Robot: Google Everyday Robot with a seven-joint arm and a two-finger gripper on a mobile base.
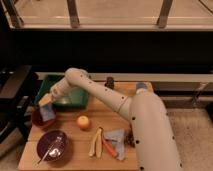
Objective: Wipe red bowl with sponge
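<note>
Gripper (46,101) low over near-left of table (75,152), clamped on sponge (48,114), which sits inside red bowl (36,120). Sponge probably soft, light, squashy; best held by top edge. Bowl looks stiff, could slide under rubbing. Count: one sponge, one red bowl, one purple bowl (51,145), one round fruit (83,122), two bananas

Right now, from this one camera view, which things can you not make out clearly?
- Camera view: the gripper is over the red bowl at the table's left end. The sponge covers the bowl's inside, so whether it touches cannot be told.
- Green bin: the arm crosses it, so its contents are hidden.
- Small dark thing behind the arm: too blurred to name.
</note>
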